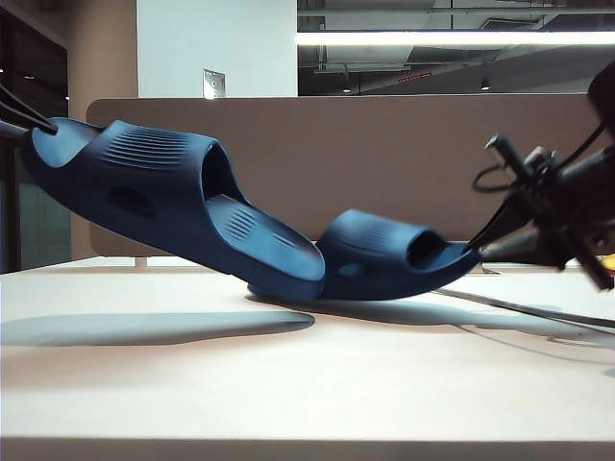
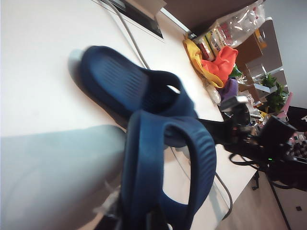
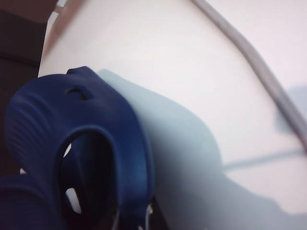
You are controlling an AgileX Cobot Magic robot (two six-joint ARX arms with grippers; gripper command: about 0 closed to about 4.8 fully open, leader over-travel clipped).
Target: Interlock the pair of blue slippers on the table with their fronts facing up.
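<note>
Two blue slippers meet at mid-table in the exterior view. The larger-looking slipper (image 1: 173,197) hangs tilted, its high end in my left gripper (image 1: 21,130) at the left edge and its low end over the other slipper's end. The second slipper (image 1: 384,254) lies low on the table (image 1: 288,384), with its right end lifted in my right gripper (image 1: 478,252). In the left wrist view, the held slipper (image 2: 163,182) fills the foreground over my left gripper (image 2: 144,223), with the other slipper (image 2: 115,81) beyond. The right wrist view shows its slipper (image 3: 96,143) clamped at my right gripper (image 3: 139,223).
A brown partition (image 1: 384,163) stands behind the table. A cable (image 1: 519,307) runs across the tabletop on the right. In the left wrist view, bright cloths and bags (image 2: 216,62) are piled past the table's far side.
</note>
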